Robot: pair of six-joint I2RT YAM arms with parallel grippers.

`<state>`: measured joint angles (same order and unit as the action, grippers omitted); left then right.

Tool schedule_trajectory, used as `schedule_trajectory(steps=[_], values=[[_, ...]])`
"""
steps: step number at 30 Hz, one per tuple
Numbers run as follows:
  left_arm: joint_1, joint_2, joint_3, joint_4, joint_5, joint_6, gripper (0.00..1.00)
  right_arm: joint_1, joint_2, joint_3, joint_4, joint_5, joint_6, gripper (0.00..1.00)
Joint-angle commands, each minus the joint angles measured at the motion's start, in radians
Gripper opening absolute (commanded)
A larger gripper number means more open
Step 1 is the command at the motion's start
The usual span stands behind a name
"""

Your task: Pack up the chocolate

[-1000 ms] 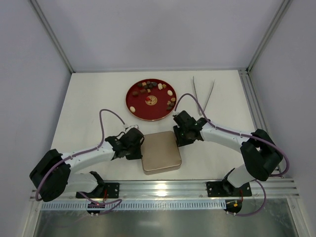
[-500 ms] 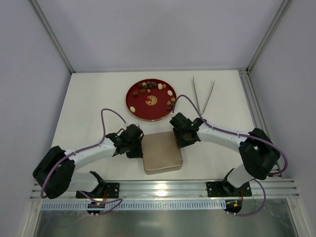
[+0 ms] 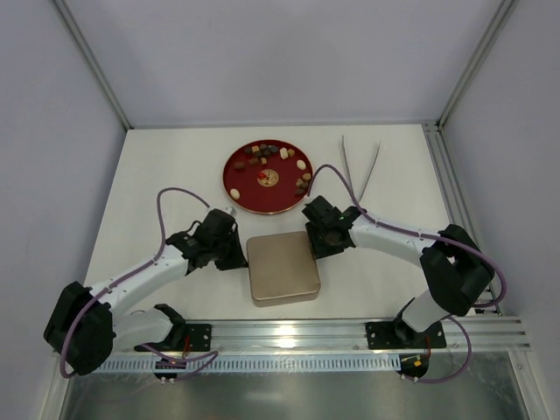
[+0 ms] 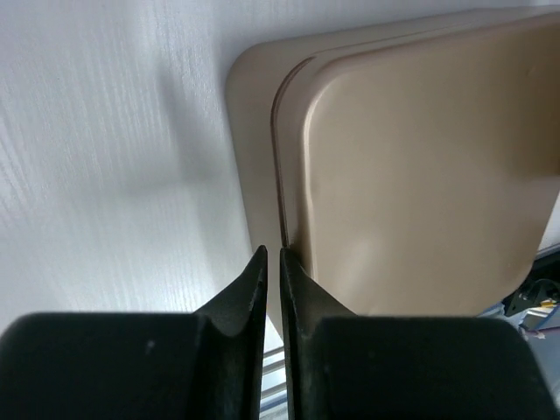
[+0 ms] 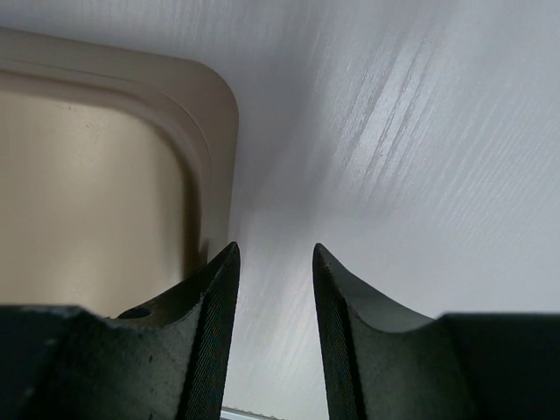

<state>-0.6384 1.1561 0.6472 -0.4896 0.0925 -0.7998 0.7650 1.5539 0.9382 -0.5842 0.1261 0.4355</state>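
The chocolate (image 3: 262, 156), small brown, tan and cream pieces, lies on a round red plate (image 3: 254, 204) at the middle back. A closed tan square tin (image 3: 282, 268) sits in front of the plate. My left gripper (image 3: 241, 259) is at the tin's left edge. In the left wrist view it (image 4: 272, 252) is shut and empty, tips at the lid seam of the tin (image 4: 420, 175). My right gripper (image 3: 317, 247) is at the tin's far right corner. In the right wrist view it (image 5: 273, 249) is open, one finger beside the tin's corner (image 5: 87, 175).
Metal tweezers (image 3: 350, 175) lie at the back right, beyond the right arm. Grey walls with metal posts close in the white table (image 3: 157, 175) on three sides. A metal rail (image 3: 289, 337) runs along the near edge.
My left arm has swung outward to the left and back, its gripper staying at the tin's left edge. My right gripper has stayed at the tin's far right corner. The tin shifted slightly left.
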Motion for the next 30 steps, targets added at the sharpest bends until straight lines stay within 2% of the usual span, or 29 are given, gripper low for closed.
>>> schedule_trajectory(steps=[1,3,6,14,20,30], values=[[0.014,-0.064,0.060,0.008,0.064,0.011,0.11,-0.006,-0.011,0.004,0.095,-0.062,0.025,0.42],[0.023,-0.094,0.072,-0.013,0.053,0.019,0.20,-0.018,-0.017,-0.007,0.103,-0.071,0.025,0.42],[0.025,-0.116,0.089,-0.049,0.050,0.025,0.27,-0.038,-0.028,-0.030,0.119,-0.095,0.026,0.42],[0.026,-0.119,0.085,-0.067,0.081,0.022,0.33,-0.047,-0.032,-0.030,0.132,-0.114,0.023,0.42],[0.025,-0.081,0.028,-0.029,0.122,0.024,0.45,-0.046,-0.041,-0.010,0.109,-0.109,0.019,0.42],[0.023,-0.029,-0.038,0.042,0.115,0.016,0.45,-0.018,-0.014,0.025,0.083,-0.082,0.014,0.42]])
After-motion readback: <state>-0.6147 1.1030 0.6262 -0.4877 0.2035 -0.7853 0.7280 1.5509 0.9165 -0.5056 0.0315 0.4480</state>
